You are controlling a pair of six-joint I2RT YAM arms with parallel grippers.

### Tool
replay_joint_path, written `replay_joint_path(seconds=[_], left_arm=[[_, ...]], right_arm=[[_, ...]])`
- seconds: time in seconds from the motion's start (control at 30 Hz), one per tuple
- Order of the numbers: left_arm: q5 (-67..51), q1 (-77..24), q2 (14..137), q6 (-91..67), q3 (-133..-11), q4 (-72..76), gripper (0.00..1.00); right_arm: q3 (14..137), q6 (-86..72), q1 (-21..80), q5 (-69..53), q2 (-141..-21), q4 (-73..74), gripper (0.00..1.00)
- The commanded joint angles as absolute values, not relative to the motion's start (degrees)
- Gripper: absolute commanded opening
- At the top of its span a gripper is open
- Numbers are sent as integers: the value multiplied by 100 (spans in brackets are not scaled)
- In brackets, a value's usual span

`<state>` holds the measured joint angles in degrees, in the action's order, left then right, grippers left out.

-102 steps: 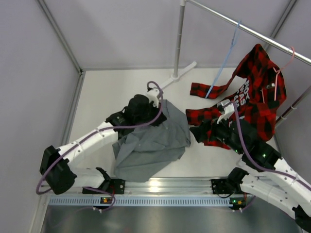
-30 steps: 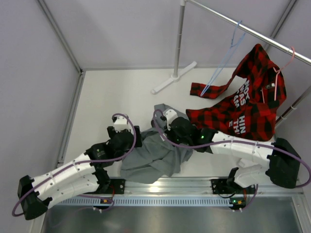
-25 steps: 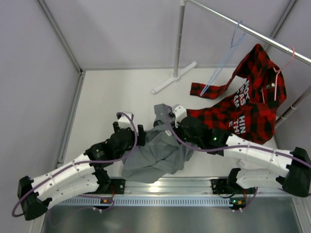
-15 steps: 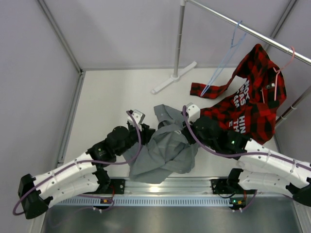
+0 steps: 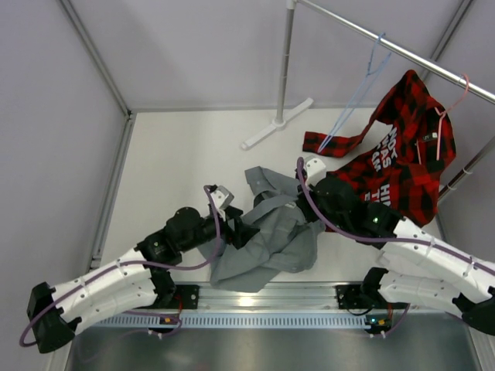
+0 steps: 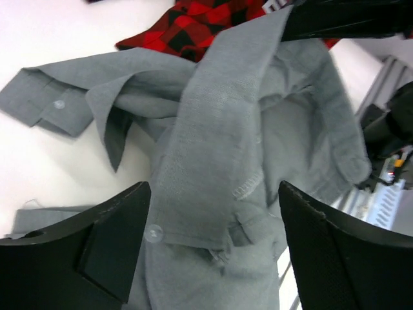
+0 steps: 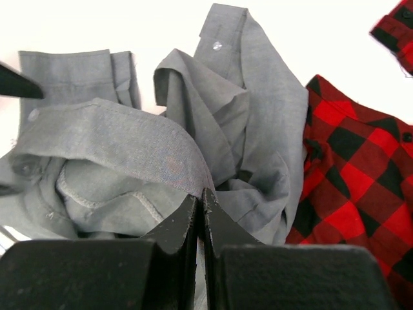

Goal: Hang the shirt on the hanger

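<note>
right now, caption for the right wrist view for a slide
Right pincer shut on the grey shirt, red-and-black plaid shirt alongside

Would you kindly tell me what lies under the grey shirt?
The white table shows around the grey shirt; an edge of the plaid shirt seems tucked beneath it. Anything else under the fabric is covered.

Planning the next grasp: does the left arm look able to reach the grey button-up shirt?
Probably yes: the left gripper, open, straddles a taut band of the grey button-up shirt unobstructed; the right gripper pinches it.
</note>
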<state>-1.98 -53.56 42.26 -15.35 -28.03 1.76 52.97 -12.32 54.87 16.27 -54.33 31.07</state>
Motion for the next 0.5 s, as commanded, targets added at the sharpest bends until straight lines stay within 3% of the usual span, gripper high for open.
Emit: replay_joint_path(seconds=[0.0,0.13,0.33,0.43,0.47], left_arm=[[-667,-5344,3851,-1871,-2646,728,86],[-757,-5396,3788,-2057,-2409,914,89],[711,-5537,4690,-2136,-2636,739,86],[1141,-5721,5061,-2022,-2969,633,80],[1230,-5817,5245,-1987,-3040,572,70]], right_arm=[[5607,-1116,5160,1565,-5546,3173,0],[5765,-1072,4922,1258,-5616,3199,0],[5950,-1011,4922,993,-5607,3217,0],[6038,-958,4887,923,-5625,3278,0],[6055,-958,4869,905,-5625,3287,0]])
